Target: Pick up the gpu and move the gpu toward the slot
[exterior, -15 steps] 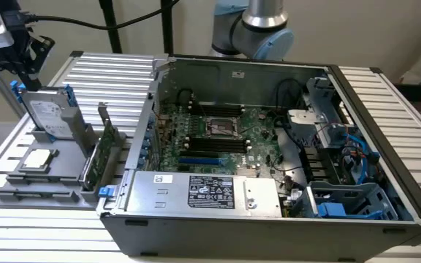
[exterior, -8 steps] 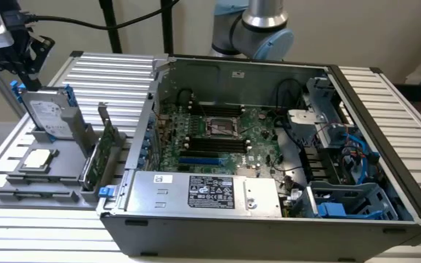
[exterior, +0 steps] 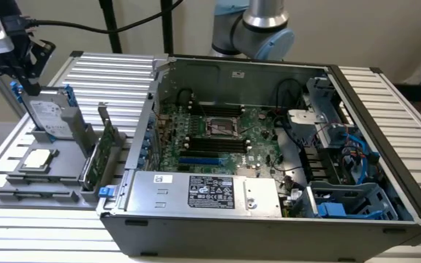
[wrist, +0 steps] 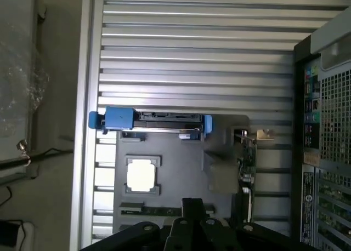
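Exterior view first: the ribbed aluminium table (exterior: 115, 71) carries the open computer case (exterior: 269, 235), which takes up the centre and the 3 o'clock side. Inside it the motherboard (exterior: 229, 148) lies flat, and its blue expansion slot (exterior: 199, 161) has no card in it. At 9 o'clock of the case sits the grey holder tray (exterior: 20, 189).

My gripper (exterior: 31, 82) hangs at 10 o'clock, near the top of the hard drive (exterior: 50, 118) that stands upright at the tray's far end. It carries nothing that I can see. Whether it is spread or pressed together I cannot tell.

The gpu (exterior: 108, 150) stands on edge in the tray, on the side nearest the case, well apart from my gripper. The CPU chip (exterior: 37, 160) lies flat at 8 o'clock.

As I judge it, nothing of the job is done: both the pick-up and the carry toward the slot are left.
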Controlling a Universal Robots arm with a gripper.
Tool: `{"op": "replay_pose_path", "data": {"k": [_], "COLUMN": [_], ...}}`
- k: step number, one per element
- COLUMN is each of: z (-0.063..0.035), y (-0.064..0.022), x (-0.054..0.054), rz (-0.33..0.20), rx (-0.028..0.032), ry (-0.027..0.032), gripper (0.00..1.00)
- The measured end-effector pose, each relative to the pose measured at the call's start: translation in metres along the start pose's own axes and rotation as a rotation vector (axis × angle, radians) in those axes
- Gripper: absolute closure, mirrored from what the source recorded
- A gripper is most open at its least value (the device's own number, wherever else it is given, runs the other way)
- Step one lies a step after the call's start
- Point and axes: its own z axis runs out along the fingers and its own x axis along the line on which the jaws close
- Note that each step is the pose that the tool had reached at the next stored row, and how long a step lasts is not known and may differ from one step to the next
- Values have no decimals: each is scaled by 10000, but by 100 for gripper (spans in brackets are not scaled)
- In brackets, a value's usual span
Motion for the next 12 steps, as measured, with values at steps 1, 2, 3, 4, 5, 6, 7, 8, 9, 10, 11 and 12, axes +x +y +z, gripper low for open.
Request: {"op": "replay_pose_path", "data": {"k": [1, 2, 3, 4, 5, 6, 7, 8, 9, 10, 11, 12], "z": [1, 3, 5, 8, 12, 19, 25, 32, 41, 50, 60, 69], "y": [-31, -61, -88, -112, -135, -156, -175, -194, -209, -223, -235, -245], "x": [-22, -48, -77, -110, -147, -186, -229, -278, -323, -367, -412, -457], "rz": [0, 1, 1, 0, -1, 0, 1, 1, 0, 0, 1, 1], "rx": [-1, -1, -1, 0, 1, -1, 0, 1, 1, -1, -1, -1], "ry": [0, -2, -2, 0, 1, -1, 0, 1, 0, -1, -2, -2], "gripper": [89, 89, 89, 89, 89, 89, 89, 89, 89, 89, 89, 89]}}
